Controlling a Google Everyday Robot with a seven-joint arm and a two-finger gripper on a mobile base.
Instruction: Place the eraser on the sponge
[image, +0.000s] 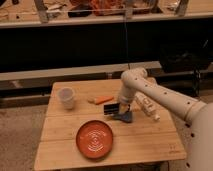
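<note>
The eraser (110, 108), a black oblong block, sticks out to the left of my gripper (120, 108), which is open at its right end. It lies on the table, level and slightly up-left of the sponge (125, 118). The sponge is a small dark-blue pad lying on the wooden table (150, 140), right below the gripper. My white arm reaches in from the right and bends down over the sponge, hiding part of it.
An orange round plate (95, 139) lies in front of the sponge. A carrot (102, 99) and a white cup (66, 97) sit to the left at the back. A white bottle-like object (146, 107) lies right of the gripper.
</note>
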